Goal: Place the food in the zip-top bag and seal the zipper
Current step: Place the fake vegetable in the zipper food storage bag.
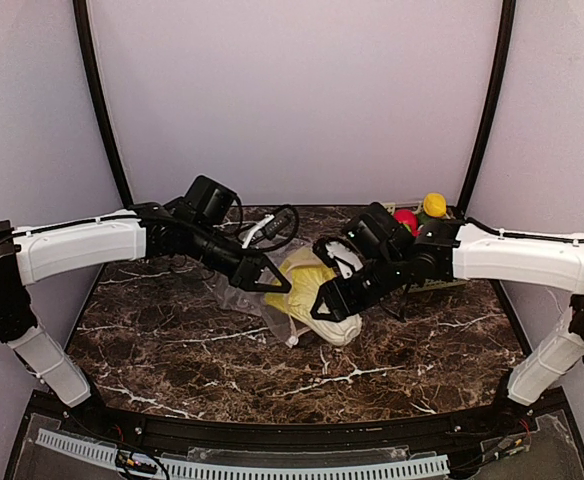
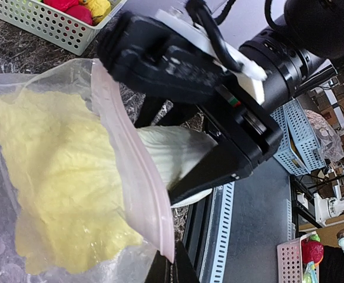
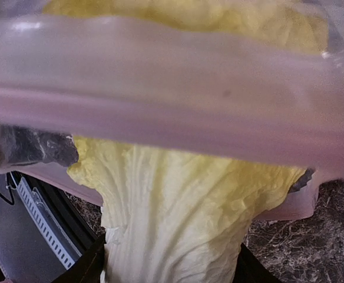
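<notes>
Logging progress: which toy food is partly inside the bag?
The yellow-white leafy cabbage, gripped at its white stem by the right tool, leafy end inside the zip-top bag. The red piece and the yellow piece sit in the basket.

I've got the yellow-white cabbage (image 1: 307, 277) halfway into the zip-top bag (image 1: 234, 296) at mid-table. Its leafy top is inside, and its white stem sticks out of the mouth, pinched in my right end effector (image 1: 328, 306). The bag is clear, crumpled and open. The zipper (image 2: 134, 177), a pale pink strip, arches over the cabbage, unsealed. A red piece (image 1: 405, 219) and a yellow piece (image 1: 433, 204) sit far right.
</notes>
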{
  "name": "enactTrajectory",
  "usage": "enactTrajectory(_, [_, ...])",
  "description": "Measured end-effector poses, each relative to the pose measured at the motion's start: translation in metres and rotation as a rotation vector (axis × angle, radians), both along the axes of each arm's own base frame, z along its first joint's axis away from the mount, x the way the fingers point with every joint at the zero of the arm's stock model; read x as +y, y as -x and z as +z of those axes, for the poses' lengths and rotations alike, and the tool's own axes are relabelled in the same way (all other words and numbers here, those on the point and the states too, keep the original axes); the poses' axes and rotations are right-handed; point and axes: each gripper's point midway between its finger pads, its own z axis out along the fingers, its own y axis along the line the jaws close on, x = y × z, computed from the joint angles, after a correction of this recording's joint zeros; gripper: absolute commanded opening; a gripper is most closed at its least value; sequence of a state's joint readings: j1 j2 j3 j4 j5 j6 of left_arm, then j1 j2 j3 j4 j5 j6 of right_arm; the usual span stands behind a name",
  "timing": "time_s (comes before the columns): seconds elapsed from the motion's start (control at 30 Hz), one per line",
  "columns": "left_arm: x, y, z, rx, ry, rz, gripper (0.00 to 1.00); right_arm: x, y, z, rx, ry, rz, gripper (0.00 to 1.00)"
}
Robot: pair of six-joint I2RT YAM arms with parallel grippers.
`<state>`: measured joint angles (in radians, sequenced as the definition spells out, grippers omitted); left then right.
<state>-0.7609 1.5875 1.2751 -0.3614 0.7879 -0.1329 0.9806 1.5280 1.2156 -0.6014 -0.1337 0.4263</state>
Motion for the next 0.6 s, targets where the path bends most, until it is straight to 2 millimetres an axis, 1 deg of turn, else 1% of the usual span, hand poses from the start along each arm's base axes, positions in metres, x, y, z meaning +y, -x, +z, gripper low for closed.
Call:
enactTrajectory(0.13, [-0.003, 0.005, 0.0, -0.014, 0.003, -0.022, 0.01, 0.0, -0.016, 0.006, -0.01, -0.04, -0.054, 0.09])
enactTrajectory(0.23, [-0.004, 0.007, 0.0, -0.018, 0.004, -0.031, 0.01, 0.007, -0.023, 0.011, -0.029, -0.088, -0.063, 0.11])
enactTrajectory(0.4, [-0.005, 0.009, 0.0, -0.009, 0.007, -0.041, 0.01, 0.021, -0.028, 0.02, -0.047, -0.156, -0.056, 0.14])
enactTrajectory(0.47, [-0.006, 0.009, -0.002, -0.001, 0.006, -0.044, 0.01, 0.027, -0.03, 0.017, -0.047, -0.161, -0.054, 0.15])
enactTrajectory(0.6, [-0.007, 0.01, -0.005, 0.008, 0.002, -0.047, 0.01, 0.04, -0.035, 0.002, -0.041, -0.142, -0.063, 0.2])
